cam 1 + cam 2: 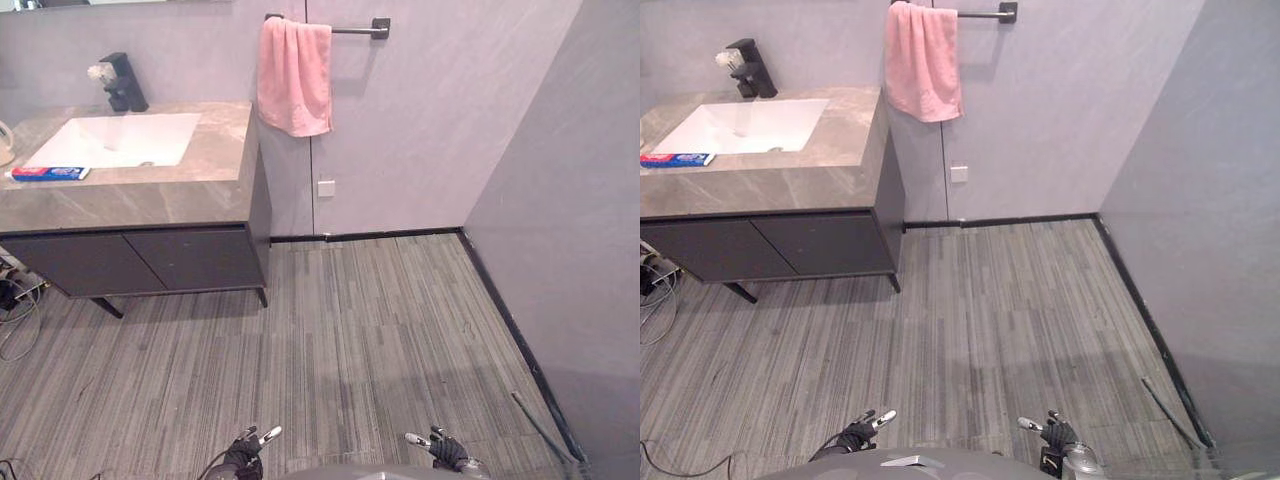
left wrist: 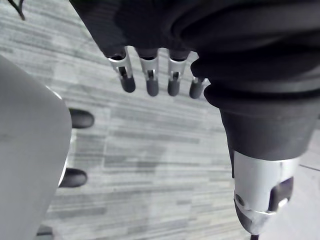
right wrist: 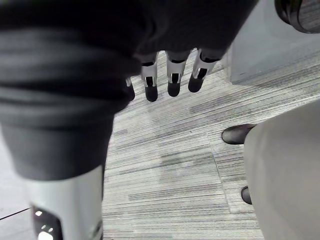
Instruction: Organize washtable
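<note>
The washtable (image 1: 180, 195) stands at the far left, a grey marble top over a dark cabinet, with a white sink (image 1: 120, 140) and a black faucet (image 1: 125, 82). A red, white and blue toothpaste tube (image 1: 50, 173) lies flat on the top in front of the sink. A pink towel (image 1: 293, 75) hangs from a dark wall bar (image 1: 355, 30) just right of the washtable. My left hand (image 1: 245, 452) and right hand (image 1: 445, 450) hang low at the near edge, far from the washtable. Both are open and hold nothing, with relaxed fingers (image 2: 150, 75) (image 3: 172, 75) over the floor.
Grey striped floor (image 1: 380, 330) stretches between me and the washtable. A grey wall (image 1: 560, 250) closes the right side, with a dark skirting along its base. A white socket (image 1: 326, 187) sits on the back wall. Loose cables (image 1: 15, 300) lie under the cabinet's left end.
</note>
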`<state>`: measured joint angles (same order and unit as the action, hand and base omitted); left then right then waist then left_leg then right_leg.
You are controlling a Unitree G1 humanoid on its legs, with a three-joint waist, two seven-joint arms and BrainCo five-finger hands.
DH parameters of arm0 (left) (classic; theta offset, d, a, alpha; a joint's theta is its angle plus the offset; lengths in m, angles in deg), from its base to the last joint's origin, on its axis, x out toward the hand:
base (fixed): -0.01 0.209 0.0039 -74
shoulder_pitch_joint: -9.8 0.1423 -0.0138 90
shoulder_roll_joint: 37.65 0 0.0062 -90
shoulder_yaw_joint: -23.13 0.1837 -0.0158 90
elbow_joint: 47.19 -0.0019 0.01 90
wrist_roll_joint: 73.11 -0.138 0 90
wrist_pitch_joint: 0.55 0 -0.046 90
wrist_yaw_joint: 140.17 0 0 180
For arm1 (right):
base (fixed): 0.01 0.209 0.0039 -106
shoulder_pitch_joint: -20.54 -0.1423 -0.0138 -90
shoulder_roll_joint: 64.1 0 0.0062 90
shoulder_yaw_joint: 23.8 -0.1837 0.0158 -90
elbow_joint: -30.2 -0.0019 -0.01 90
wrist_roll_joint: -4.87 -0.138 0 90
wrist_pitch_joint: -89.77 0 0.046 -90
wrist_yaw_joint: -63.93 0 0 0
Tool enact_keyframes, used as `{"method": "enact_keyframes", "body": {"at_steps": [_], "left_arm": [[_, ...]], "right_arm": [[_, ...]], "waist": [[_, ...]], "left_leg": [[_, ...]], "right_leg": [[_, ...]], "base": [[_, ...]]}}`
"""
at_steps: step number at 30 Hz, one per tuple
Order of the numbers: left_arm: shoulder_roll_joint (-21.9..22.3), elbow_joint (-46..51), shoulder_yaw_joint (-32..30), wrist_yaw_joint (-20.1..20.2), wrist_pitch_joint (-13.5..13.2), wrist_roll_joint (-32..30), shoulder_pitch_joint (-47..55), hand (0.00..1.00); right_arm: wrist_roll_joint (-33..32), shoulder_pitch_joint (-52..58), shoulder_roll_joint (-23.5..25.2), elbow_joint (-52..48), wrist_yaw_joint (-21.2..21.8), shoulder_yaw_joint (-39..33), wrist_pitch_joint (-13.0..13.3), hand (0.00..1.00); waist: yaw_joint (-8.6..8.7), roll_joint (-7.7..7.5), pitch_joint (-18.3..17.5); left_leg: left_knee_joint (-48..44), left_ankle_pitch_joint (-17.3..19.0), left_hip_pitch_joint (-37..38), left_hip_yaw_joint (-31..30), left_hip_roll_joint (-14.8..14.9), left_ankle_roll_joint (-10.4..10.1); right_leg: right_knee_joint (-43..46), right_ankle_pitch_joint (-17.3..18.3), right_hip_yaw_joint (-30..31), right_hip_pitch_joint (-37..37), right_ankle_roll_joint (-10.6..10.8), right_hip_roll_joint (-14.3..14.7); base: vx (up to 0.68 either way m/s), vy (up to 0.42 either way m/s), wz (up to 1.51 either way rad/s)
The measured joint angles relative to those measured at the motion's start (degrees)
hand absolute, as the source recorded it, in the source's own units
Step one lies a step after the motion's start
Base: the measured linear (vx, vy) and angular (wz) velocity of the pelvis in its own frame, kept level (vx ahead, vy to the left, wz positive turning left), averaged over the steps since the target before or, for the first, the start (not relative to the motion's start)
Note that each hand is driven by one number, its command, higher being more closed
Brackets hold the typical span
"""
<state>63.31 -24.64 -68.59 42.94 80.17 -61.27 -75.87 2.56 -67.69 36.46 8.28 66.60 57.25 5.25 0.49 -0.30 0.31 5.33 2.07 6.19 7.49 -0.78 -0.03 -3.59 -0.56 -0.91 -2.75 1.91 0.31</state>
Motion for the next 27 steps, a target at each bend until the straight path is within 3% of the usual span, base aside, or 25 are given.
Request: {"method": "enact_keyframes", "body": {"at_steps": [15, 19, 21, 24, 25, 26, 27], "left_arm": [[-0.3, 0.0, 0.0, 0.2, 0.0, 0.0, 0.0, 0.0], [-0.5, 0.0, -0.1, 0.2, -0.1, 0.2, 0.0, 0.0], [-0.8, 0.1, -0.2, 0.3, -0.1, 0.3, 0.0, 0.0], [-1.1, 0.1, -0.6, 0.4, -0.2, 0.8, -0.8, 0.0], [-1.2, 0.1, -0.6, 0.3, -0.1, 0.8, -1.2, 0.0], [-1.5, 0.1, -0.5, 0.4, 0.0, 0.8, -1.3, 0.0], [-1.8, 0.1, -0.6, 0.4, 0.1, 0.8, -1.6, 0.0]], "right_arm": [[0.0, -0.1, 0.0, 0.0, 0.9, 0.1, 0.0, 0.0], [0.1, -0.8, -0.1, 0.1, 1.1, 0.4, -1.0, 0.0], [0.1, -0.9, -0.1, 0.1, 1.1, 0.3, -1.2, 0.0], [-1.2, -1.7, -0.4, 0.0, 1.2, -1.1, -1.2, 0.0], [-2.7, -1.9, -0.5, 0.0, 1.1, -1.9, -1.1, 0.0], [-5.1, -2.3, -0.1, -0.1, 1.2, -2.7, -0.9, 0.0], [-6.7, -2.6, 0.1, -0.2, 1.2, -3.0, -0.7, 0.0]], "waist": [[0.28, -0.34, 0.1], [-0.31, -0.54, 0.3], [-0.29, -0.74, 0.6], [-0.02, -1.12, 3.1], [0.07, -1.1, 3.9], [0.09, -0.51, 4.7], [0.26, -0.58, 5.3]], "left_leg": [[0.0, 0.0, -0.9, 0.4, 0.0, 0.0], [0.0, 0.0, -2.1, 1.3, -0.1, 0.0], [-1.0, 0.7, -2.8, 0.8, -0.3, 0.8], [-5.3, 4.6, -3.9, -1.7, -2.0, 2.1], [-6.2, 5.9, -3.5, -2.6, -2.6, 3.2], [-6.8, 6.4, -3.2, -3.3, -2.9, 3.7], [-7.2, 6.8, -2.7, -3.5, -3.0, 4.1]], "right_leg": [[0.0, 0.0, 0.3, 1.0, 0.1, 0.0], [0.6, -0.4, 1.3, 2.7, 0.1, 0.0], [1.7, 0.4, 1.0, 3.3, 0.5, -0.3], [15.4, 8.3, -1.4, 7.2, 2.3, -2.8], [24.7, 10.2, -2.2, 10.4, 3.2, -4.1], [35.9, 10.0, -2.5, 15.6, 3.2, -5.0], [41.6, 9.6, -2.5, 18.2, 2.6, -5.6]], "base": [[-0.01, 0.001, -0.01], [0.02, 0.012, -0.12], [0.02, 0.026, 0.08], [0.04, 0.101, 0.45], [0.04, 0.127, 0.49], [0.05, 0.123, 0.44], [0.06, 0.094, 0.38]]}}
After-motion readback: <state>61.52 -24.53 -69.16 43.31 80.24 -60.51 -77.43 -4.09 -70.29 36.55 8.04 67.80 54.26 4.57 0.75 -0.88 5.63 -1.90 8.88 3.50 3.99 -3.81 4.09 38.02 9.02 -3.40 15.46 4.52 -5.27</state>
